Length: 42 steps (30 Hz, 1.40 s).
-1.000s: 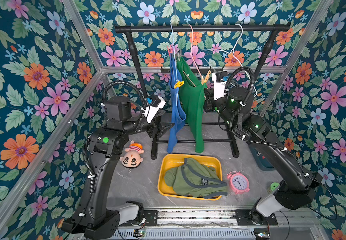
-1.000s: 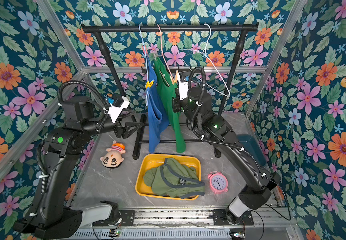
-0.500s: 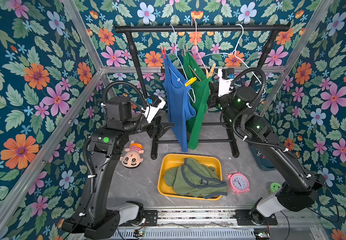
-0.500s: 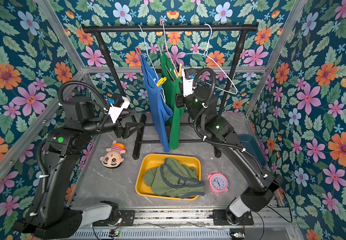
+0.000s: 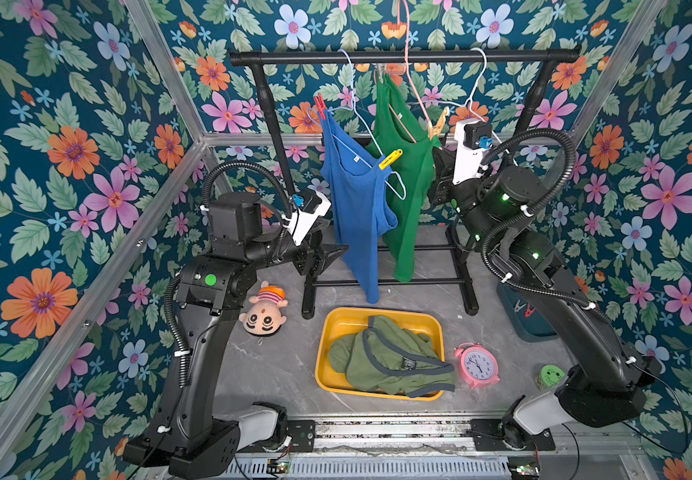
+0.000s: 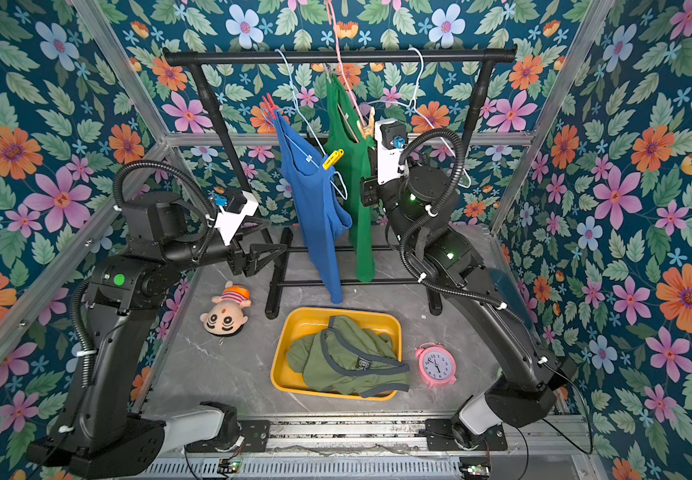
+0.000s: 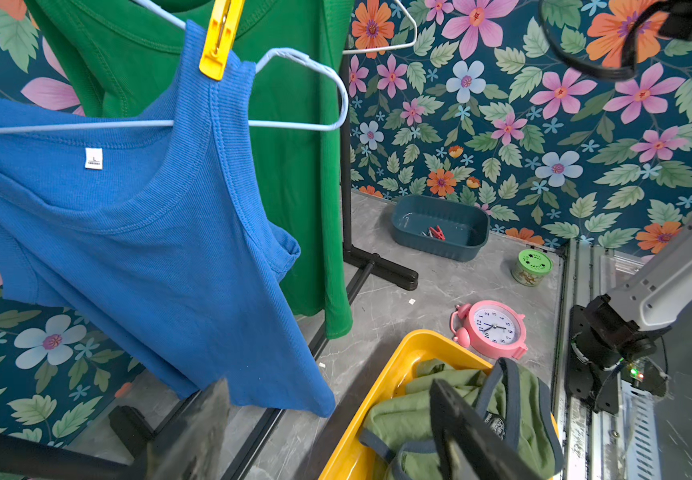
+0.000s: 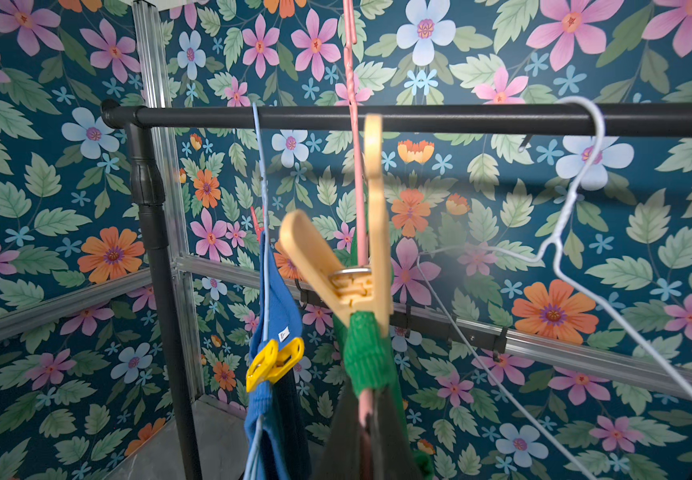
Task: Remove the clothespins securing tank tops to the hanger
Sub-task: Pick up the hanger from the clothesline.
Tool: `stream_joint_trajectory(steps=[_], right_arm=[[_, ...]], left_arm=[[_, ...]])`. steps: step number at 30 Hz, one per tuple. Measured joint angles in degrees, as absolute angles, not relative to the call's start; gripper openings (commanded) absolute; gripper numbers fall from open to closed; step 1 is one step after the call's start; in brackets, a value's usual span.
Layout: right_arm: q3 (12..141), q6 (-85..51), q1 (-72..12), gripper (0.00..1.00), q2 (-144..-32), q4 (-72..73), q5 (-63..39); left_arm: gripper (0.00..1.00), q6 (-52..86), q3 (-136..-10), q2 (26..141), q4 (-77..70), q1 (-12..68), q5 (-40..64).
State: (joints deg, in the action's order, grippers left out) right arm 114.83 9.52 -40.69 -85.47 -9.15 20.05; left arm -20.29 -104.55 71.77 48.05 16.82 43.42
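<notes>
A blue tank top (image 5: 356,208) hangs on a light-blue hanger, with a red clothespin (image 5: 319,106) on one strap and a yellow clothespin (image 5: 390,159) on the other. Beside it, the green tank top (image 5: 406,195) hangs on a pink hanger (image 8: 354,166), pinned by a pale yellow clothespin (image 8: 352,257). My right gripper (image 8: 367,436) is shut on the pink hanger's end just below that pin. The hanger's hook reaches above the rail (image 5: 402,56). My left gripper (image 7: 327,386) is open and empty near the blue hem. The olive tank top (image 5: 390,357) lies in the yellow tray (image 5: 323,332).
An empty white hanger (image 8: 576,199) hangs on the black rack's rail. A teal bin (image 7: 402,216) holding red clothespins stands at the right wall. On the floor are a pink alarm clock (image 5: 477,365), a doll and a green tin (image 5: 552,374).
My right arm has risen, carrying the pink hanger and green tank top upward. The blue tank top has swung and tilted on its hanger. The left arm has not moved.
</notes>
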Motion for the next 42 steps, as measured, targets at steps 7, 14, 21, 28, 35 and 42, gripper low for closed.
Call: stream_joint_trajectory(steps=[7, 14, 21, 28, 35, 42], right_arm=[[114.1, 10.5, -40.7, 0.00, -78.9, -15.7, 19.6], [111.6, 10.6, -40.7, 0.00, -69.6, -24.6, 16.8], [112.4, 9.1, -40.7, 0.00, -62.3, -35.5, 12.0], [110.2, 7.2, -40.7, 0.00, -56.1, -44.7, 7.3], [117.5, 4.9, -40.7, 0.00, -57.6, -51.9, -0.5], [122.1, 4.4, -40.7, 0.00, -58.3, -53.3, -6.7]], left_arm=[[0.78, -20.3, -106.6, 72.7, 48.1, 16.8, 43.5], [0.78, -20.3, -108.4, 73.3, 48.1, 16.8, 43.4], [0.78, -20.3, -112.5, 75.0, 49.1, 16.8, 43.5], [0.80, -21.2, -117.8, 75.7, 51.0, 16.8, 43.9], [0.80, -21.4, -120.2, 75.8, 51.2, 16.8, 44.6], [0.81, -21.6, -121.0, 74.9, 52.9, 16.8, 44.6]])
